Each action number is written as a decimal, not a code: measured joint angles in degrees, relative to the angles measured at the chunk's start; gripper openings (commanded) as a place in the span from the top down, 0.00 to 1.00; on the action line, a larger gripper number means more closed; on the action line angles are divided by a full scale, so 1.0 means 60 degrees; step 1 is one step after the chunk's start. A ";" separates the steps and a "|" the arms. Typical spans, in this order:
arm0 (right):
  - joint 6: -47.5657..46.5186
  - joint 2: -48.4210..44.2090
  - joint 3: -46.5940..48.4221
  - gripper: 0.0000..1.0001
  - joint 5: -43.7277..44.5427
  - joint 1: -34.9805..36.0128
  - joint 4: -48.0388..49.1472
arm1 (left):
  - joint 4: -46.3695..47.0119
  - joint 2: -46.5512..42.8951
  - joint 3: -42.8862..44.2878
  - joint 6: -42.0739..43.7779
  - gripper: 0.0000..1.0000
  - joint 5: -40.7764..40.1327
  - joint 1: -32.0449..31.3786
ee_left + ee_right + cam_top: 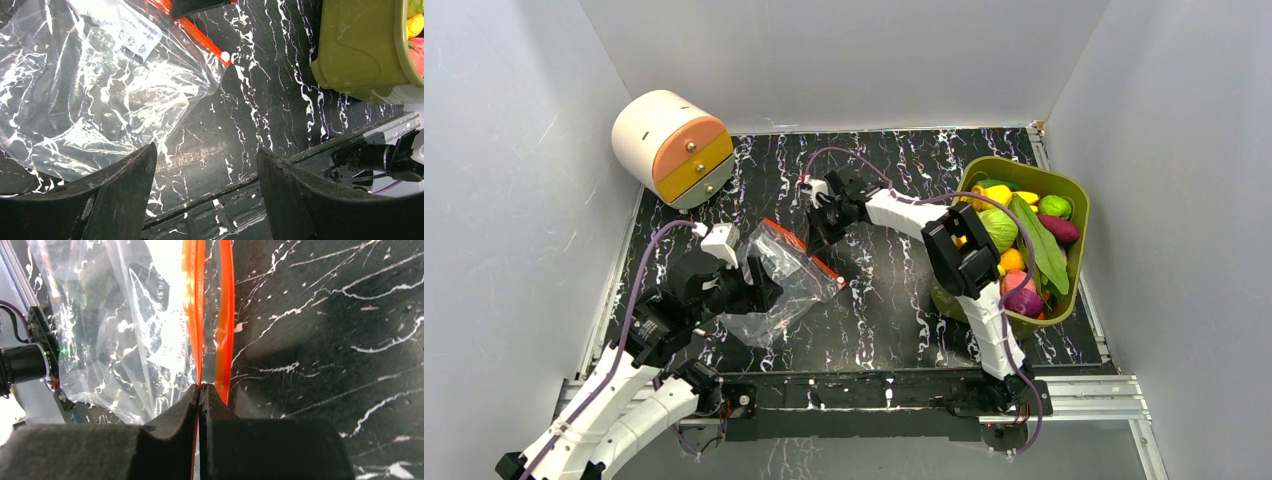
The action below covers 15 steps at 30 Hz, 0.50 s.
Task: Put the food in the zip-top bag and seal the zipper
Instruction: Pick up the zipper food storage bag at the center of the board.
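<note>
The work surface is a black table with white veining, enclosed by plain white walls. A round cream box with orange and yellow drawer fronts stands at the far left corner.

**Writing.** The bag carries a white label with small print and symbols. The print is too small to read. No brand shows.

**Hidden or unclear.**
- The food lies in an olive tub at the right side of the table, well apart from the bag. The right arm crosses in front of it and covers part of the pile. Yellow, green, purple, orange and pink pieces can be made out.
- In the left wrist view the tub is cut off by the frame edge.
- There is glare on the clear plastic, but the bag can be seen to be empty.

**Bag and jaws.**
- The bag lies left of centre, between the two grippers.
- The zipper runs along its far right edge, with the white slider at the near end. Its two red-orange strips stand parted.
- The right gripper is clenched on the left strip. The other strip passes just beside its right finger.
- The left gripper is released, jaws spread wide over bare table. The bag's near edge lies just beyond its left finger.
</note>
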 measured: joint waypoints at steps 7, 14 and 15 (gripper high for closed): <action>0.0047 -0.1515 -0.1137 1.00 0.0127 -0.0022 0.0280 | -0.0007 0.0237 0.0000 -0.0062 0.29 -0.0106 0.0000; 0.0361 -0.3850 -0.2703 1.00 0.0408 -0.0018 0.0758 | -0.0069 0.0488 0.0000 -0.0109 0.28 -0.0175 0.0000; 0.0401 -0.4105 -0.2798 1.00 0.0484 -0.0018 0.0729 | -0.0087 0.0514 0.0000 -0.0120 0.28 -0.0175 0.0000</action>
